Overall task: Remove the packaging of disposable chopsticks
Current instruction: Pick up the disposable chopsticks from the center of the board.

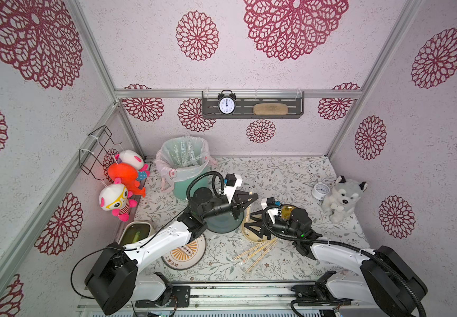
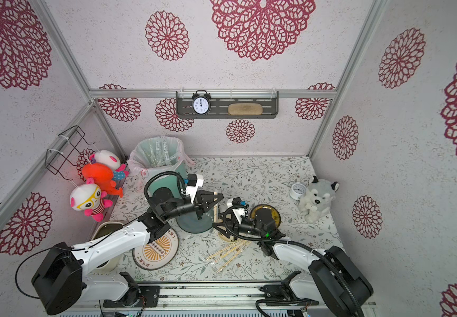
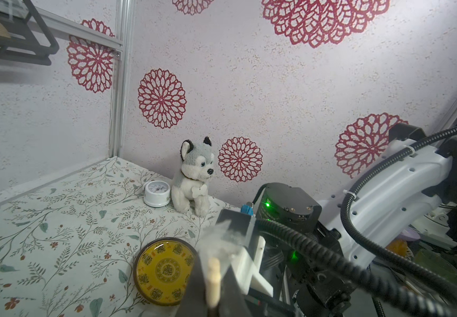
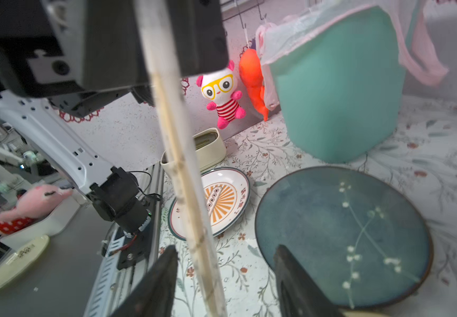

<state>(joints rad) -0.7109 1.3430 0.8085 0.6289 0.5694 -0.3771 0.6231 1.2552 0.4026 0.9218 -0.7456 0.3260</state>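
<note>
Left gripper point(image 3: 213, 273) clamps the sleeved chopsticks point(image 4: 182, 178) — right gripper point(image 4: 226, 255) gapes around them

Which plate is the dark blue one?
The big plate with white sprigs, beside the teal bin. The white plate has an orange sunburst, and the small dish is yellow.

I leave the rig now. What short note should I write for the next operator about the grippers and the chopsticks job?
Left gripper: shut on one chopstick pair, clear sleeve still on it.
Right gripper: open, jaws either side of the same pair.
Done: empty sleeves lie in the bin.
Left to do: strip the held pair, then the pile on the table, which looks partly wrapped.
</note>
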